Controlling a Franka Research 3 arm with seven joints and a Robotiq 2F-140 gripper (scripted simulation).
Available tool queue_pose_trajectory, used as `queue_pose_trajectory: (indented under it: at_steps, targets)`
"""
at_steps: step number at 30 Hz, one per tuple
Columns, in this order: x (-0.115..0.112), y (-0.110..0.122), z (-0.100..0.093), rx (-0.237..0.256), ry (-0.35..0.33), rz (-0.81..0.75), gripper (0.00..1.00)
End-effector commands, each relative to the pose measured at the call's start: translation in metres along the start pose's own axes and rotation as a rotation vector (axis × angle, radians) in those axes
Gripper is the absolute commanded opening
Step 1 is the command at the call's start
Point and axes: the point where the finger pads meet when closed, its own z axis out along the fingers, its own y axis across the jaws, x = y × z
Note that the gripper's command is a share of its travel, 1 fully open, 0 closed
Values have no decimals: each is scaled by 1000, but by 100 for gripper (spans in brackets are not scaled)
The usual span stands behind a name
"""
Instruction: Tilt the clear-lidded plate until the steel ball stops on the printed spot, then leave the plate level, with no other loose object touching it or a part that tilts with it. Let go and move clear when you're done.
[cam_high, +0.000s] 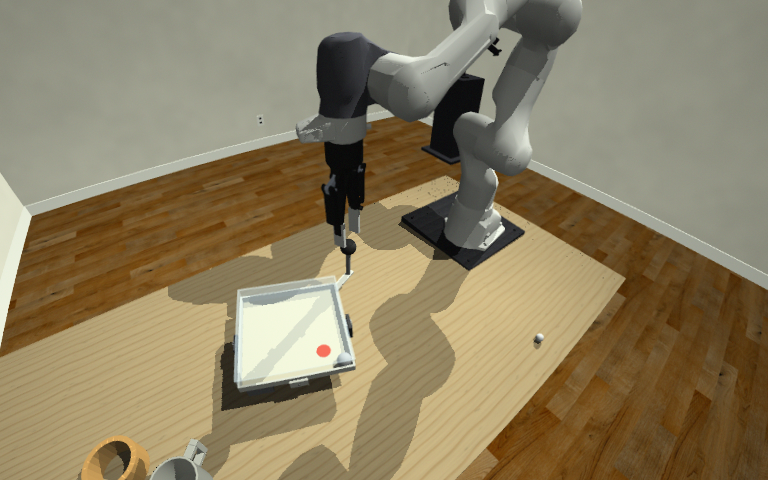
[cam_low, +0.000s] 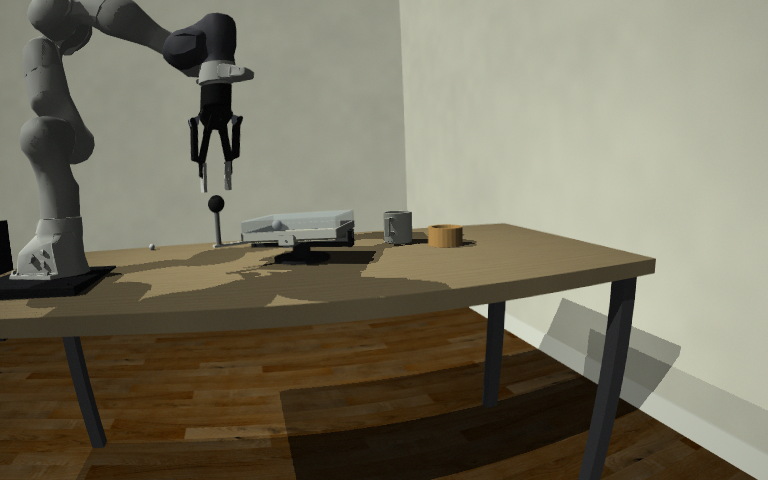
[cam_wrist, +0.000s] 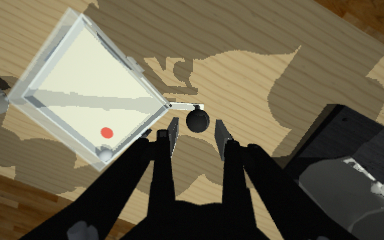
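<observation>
The clear-lidded plate (cam_high: 277, 331) (cam_low: 300, 221) (cam_wrist: 85, 82) sits on a dark stand on the table and looks about level. The steel ball (cam_high: 343, 357) (cam_low: 276, 224) (cam_wrist: 105, 153) rests in the plate's corner, just beside the red printed spot (cam_high: 323, 350) (cam_wrist: 106, 132) and off it. A handle with a black knob (cam_high: 350, 247) (cam_low: 215, 203) (cam_wrist: 197, 120) stands upright at the plate's far corner. My gripper (cam_high: 346, 233) (cam_low: 215, 183) (cam_wrist: 196, 127) hangs straight above the knob, fingers partly open and empty, a small gap above it.
A second small loose ball (cam_high: 538, 337) (cam_low: 151, 246) lies on the table far from the plate. A grey mug (cam_high: 180, 466) (cam_low: 397, 226) and a wooden ring (cam_high: 115, 454) (cam_low: 445, 235) stand beyond the plate's other side. The arm's base (cam_high: 461, 229) is behind the handle.
</observation>
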Motion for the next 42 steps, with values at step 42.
queue_pose_trajectory:
  at_steps: [42]
  targets:
    - [2,1,24,0,2,18,36]
